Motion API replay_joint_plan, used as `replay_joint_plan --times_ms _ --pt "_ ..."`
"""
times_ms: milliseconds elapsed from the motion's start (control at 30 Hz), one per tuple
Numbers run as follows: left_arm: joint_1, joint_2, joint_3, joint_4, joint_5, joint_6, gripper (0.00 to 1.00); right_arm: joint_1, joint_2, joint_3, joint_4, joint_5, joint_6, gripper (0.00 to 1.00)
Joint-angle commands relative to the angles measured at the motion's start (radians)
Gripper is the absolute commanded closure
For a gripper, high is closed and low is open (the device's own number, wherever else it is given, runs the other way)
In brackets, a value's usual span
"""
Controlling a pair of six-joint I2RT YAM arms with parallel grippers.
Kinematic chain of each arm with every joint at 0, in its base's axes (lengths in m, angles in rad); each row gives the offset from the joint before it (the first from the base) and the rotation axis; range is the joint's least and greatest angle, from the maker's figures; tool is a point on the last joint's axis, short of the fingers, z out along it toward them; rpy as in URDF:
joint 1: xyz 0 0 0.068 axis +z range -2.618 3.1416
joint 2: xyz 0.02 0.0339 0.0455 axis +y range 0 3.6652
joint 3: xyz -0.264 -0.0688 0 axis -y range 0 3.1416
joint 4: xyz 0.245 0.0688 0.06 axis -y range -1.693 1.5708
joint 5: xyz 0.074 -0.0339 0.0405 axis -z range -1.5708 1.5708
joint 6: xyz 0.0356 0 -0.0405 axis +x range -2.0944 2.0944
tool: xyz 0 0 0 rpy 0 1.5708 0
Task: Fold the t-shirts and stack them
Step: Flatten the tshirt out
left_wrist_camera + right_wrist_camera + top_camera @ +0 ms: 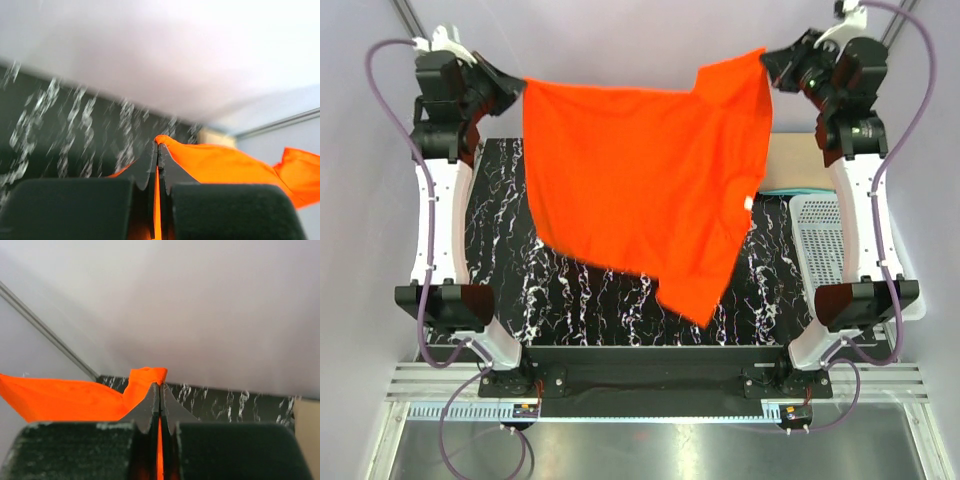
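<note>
- My left gripper is up at the far left and pinched tight on one top corner of the orange t-shirt. A thin line of orange shows between the closed fingers in my left wrist view.
- Below that corner, the left strip of the black marbled bench lies bare. It is the widest open room I have on that side.
- There is one orange t-shirt. It hangs spread in the air between my two grippers, above the middle of the bench, its top edge stepping up sharply near the right one.
- Its bottom edge slants down to the right, and the lowest corner hangs over the near edge of the bench. One small white neck label shows on its right side.
- My right gripper is at the far right, clamped on the other top corner, where the cloth bunches in a small fold at the fingertips.
- Past the shirt's right edge I see one tan shirt and one teal shirt, the teal one mostly hidden.
- One white mesh basket fills the right edge of the bench, so there is little free room there.
</note>
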Motion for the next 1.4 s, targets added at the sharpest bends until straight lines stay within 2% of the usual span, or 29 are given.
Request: replay_joint_plan --times_ms 0,167,267,367,600,767,933,1067,1233,1300,1367 --pt "0.002 -0.095 0.055 0.153 -0.020 -0.039 1.00 -0.002 -0.063 0.183 -0.003 -0.003 -0.074 1.00" --pt "0.002 -0.298 -0.156 0.201 -0.026 -0.024 1.00 -0.002 -0.212 0.055 -0.009 -0.017 -0.122 1.00" --pt "0.000 -0.433 -0.259 0.198 -0.022 -0.006 1.00 -0.003 -0.377 -0.083 -0.028 -0.022 -0.140 1.00" --pt "0.002 -0.566 -0.331 0.166 -0.037 0.022 1.00 -0.002 -0.503 -0.153 -0.078 -0.023 -0.152 1.00" --pt "-0.001 -0.792 -0.344 0.019 -0.054 0.071 1.00 -0.003 -0.714 -0.167 -0.236 -0.077 -0.134 1.00" --pt "-0.079 -0.859 -0.253 -0.136 -0.189 0.111 1.00 -0.002 -0.783 -0.079 -0.328 -0.063 -0.106 1.00" --pt "-0.079 -0.824 -0.194 -0.178 -0.178 0.119 1.00 -0.002 -0.725 0.028 -0.373 -0.029 -0.122 1.00" --pt "-0.079 -0.731 -0.204 -0.236 -0.221 0.171 1.00 -0.003 -0.619 -0.050 -0.297 -0.049 -0.137 1.00" --pt "-0.079 -0.691 -0.443 -0.135 -0.322 0.218 1.00 -0.002 -0.504 -0.240 -0.125 -0.193 -0.128 1.00" --pt "-0.079 -0.671 -0.529 -0.060 -0.374 0.226 1.00 -0.003 -0.459 -0.384 0.036 -0.242 -0.114 1.00" --pt "-0.079 -0.657 -0.678 0.015 -0.408 0.223 1.00 -0.003 -0.382 -0.496 0.186 -0.290 -0.094 1.00"
